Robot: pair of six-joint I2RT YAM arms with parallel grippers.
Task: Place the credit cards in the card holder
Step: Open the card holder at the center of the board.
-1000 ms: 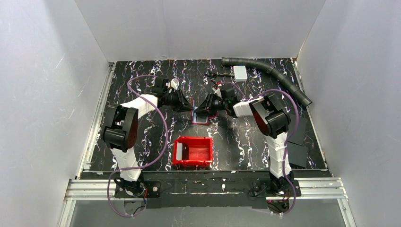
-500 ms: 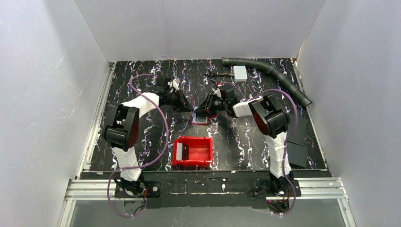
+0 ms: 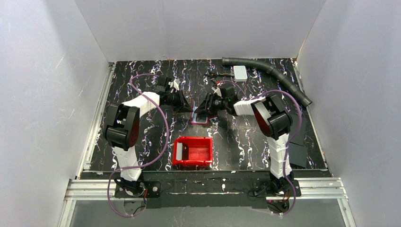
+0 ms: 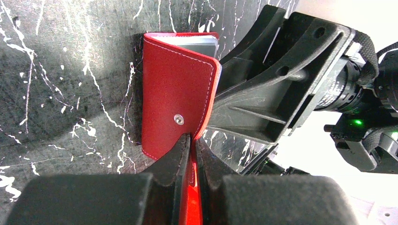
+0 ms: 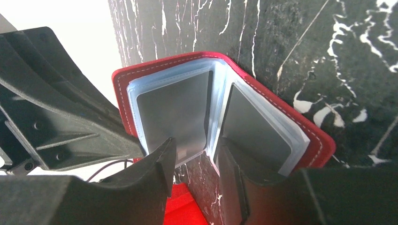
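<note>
The dark red card holder (image 3: 199,117) lies open with one half raised at mid table between both grippers. My left gripper (image 4: 192,140) is shut on the edge of its cover, just beside the round snap button (image 4: 178,119). In the right wrist view the holder (image 5: 319,145) shows clear sleeves with grey flat cards (image 5: 173,110) inside. My right gripper (image 5: 195,150) is open, one finger in front of each half of the open holder, with bare table showing between them. In the top view the left gripper (image 3: 190,108) and right gripper (image 3: 204,109) nearly meet.
A bright red bin (image 3: 193,151) sits near the front centre, with a pale flat piece (image 3: 179,150) against its left wall. A white block (image 3: 240,72) and a grey ribbed hose (image 3: 269,71) lie at the back right. Black flat sheets (image 3: 295,153) lie at the right edge.
Both grippers and the card holder have barely moved. The left gripper stays shut on the cover; the right arm's elbow has swung a little right.
</note>
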